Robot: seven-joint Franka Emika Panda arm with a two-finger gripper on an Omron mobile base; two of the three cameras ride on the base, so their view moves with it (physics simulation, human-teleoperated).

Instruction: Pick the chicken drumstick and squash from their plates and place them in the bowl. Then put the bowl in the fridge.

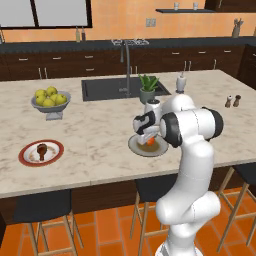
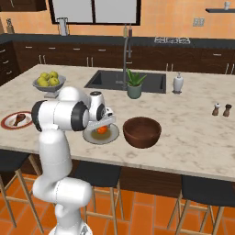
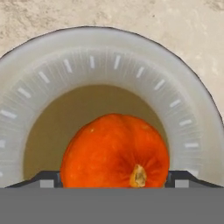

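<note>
The orange-red squash point(image 3: 114, 151) lies on the grey-beige plate point(image 3: 113, 48) near the island's front edge. My gripper point(image 3: 113, 181) hangs low over it, open, one fingertip close against each side of the squash point(image 1: 150, 141) point(image 2: 102, 130). The gripper point(image 1: 149, 136) point(image 2: 103, 125) points down at that plate point(image 1: 134, 145) point(image 2: 113, 136). The dark-brown bowl point(image 2: 142, 131) stands just right of the plate. The chicken drumstick point(image 1: 42, 149) point(image 2: 19, 119) rests on the red-rimmed white plate point(image 1: 25, 156) point(image 2: 6, 123) far to the left. The fridge is out of view.
A grey footed bowl of yellow-green fruit point(image 1: 50, 99) stands at the back left. The sink with its tap point(image 1: 127, 65), a potted plant point(image 1: 148, 88) and a soap bottle point(image 1: 181, 82) lie behind. Salt and pepper shakers point(image 2: 221, 110) stand at right. Stools point(image 1: 42, 207) line the island's front.
</note>
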